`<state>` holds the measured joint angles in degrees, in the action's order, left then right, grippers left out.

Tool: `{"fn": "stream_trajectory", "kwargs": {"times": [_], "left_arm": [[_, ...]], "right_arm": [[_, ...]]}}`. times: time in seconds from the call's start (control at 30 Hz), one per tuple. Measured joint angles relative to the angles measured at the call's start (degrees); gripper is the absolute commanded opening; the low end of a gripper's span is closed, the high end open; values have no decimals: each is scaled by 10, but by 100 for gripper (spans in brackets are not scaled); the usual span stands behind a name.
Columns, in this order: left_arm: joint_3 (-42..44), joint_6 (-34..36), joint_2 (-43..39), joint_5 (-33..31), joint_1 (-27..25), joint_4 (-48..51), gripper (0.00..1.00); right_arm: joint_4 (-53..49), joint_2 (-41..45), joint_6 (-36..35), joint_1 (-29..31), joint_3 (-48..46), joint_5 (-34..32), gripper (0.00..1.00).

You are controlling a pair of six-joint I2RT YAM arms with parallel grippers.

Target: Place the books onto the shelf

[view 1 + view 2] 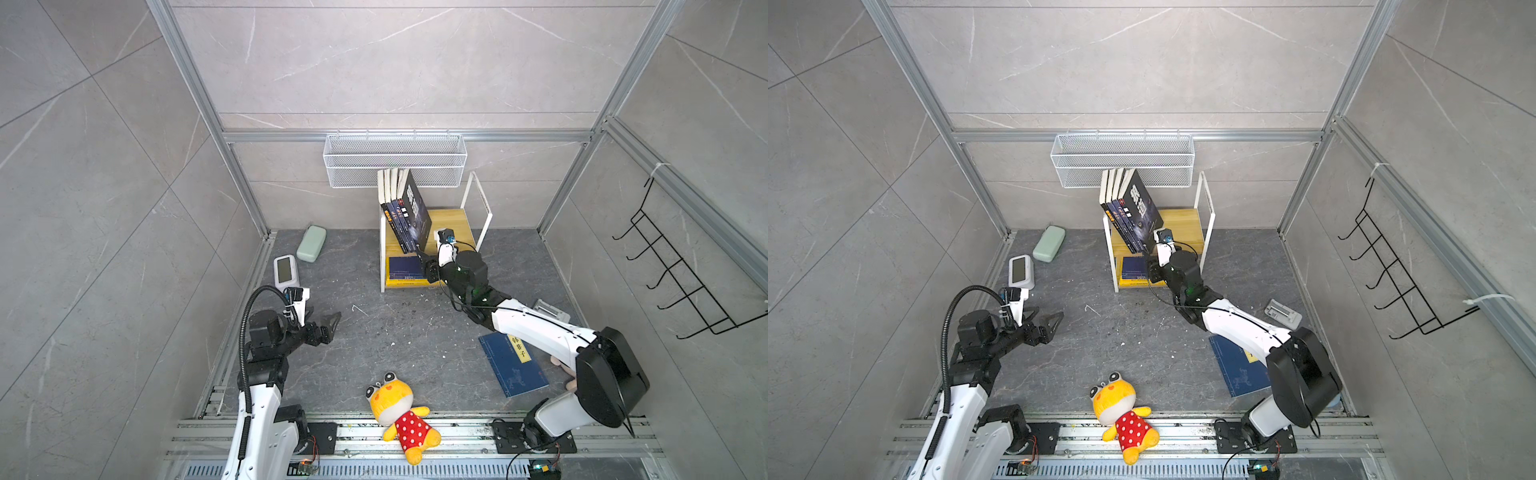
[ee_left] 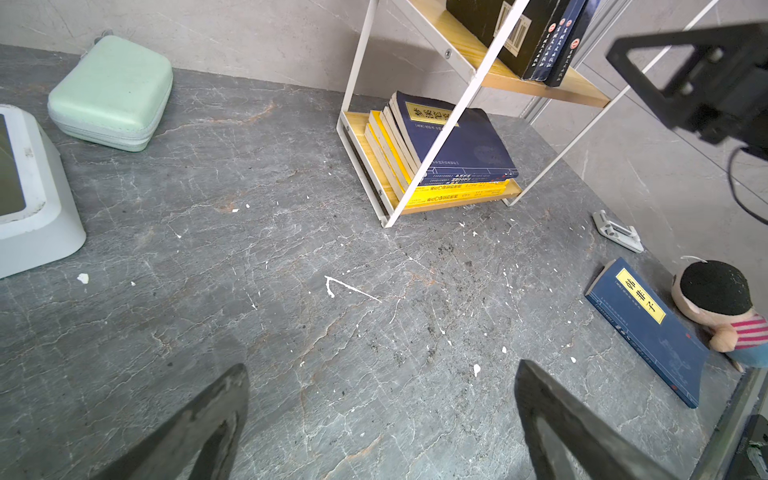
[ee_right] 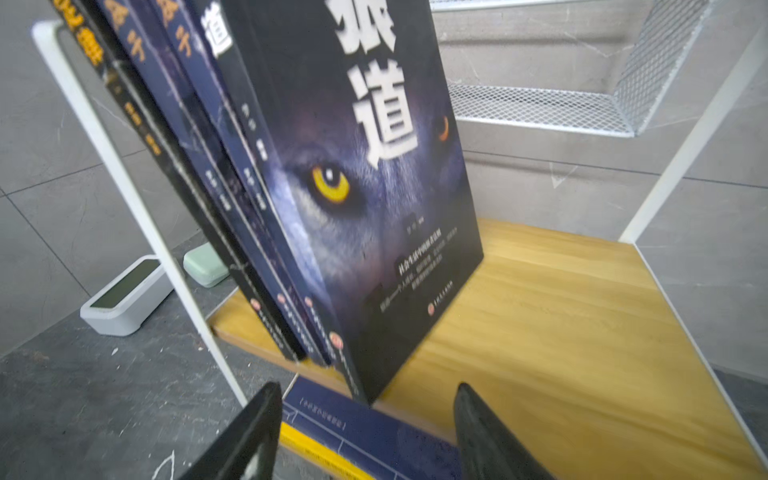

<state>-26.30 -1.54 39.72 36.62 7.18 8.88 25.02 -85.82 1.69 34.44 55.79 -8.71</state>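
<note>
Your right gripper (image 3: 366, 390) sits at the front edge of the shelf's (image 1: 455, 222) upper board. Its two fingers are spread, with a clear gap on either side of the lower corner of the wolf-eye book (image 3: 365, 187), and they pinch nothing. That book stands at the 3 o'clock end of a row of upright books (image 1: 397, 208). The row is packed against the white frame at the board's 9 o'clock end and tilts that way.

In both top views the shelf stands at 12 o'clock on the dark table (image 1: 374, 332), against the back wall. On its lower board lies a flat stack (image 2: 453, 153), a navy book on top of yellow ones. One more blue book (image 1: 513, 365) lies flat on the table at 4 o'clock, partly under your right arm and well apart from the shelf.

Your left gripper (image 1: 328, 326) hangs at 8 o'clock, fingers wide apart, holding nothing. A yellow plush toy (image 1: 401, 409) lies at 6 o'clock.
</note>
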Motion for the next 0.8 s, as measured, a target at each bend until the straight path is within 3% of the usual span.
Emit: {"fn": "stream_trajectory", "kwargs": {"times": [0.23,0.47,0.8], "left_arm": [[0,0,4,0,3,0,100],[0,-1,4,0,4,0,100],[0,0,-3,0,-4,0,100]], "right_arm": [[-50,52,-15,0,-16,-33,58],[-125,-23,-29,-21,153,-109,21],[-242,-213,-25,-78,376,-132,15]]}}
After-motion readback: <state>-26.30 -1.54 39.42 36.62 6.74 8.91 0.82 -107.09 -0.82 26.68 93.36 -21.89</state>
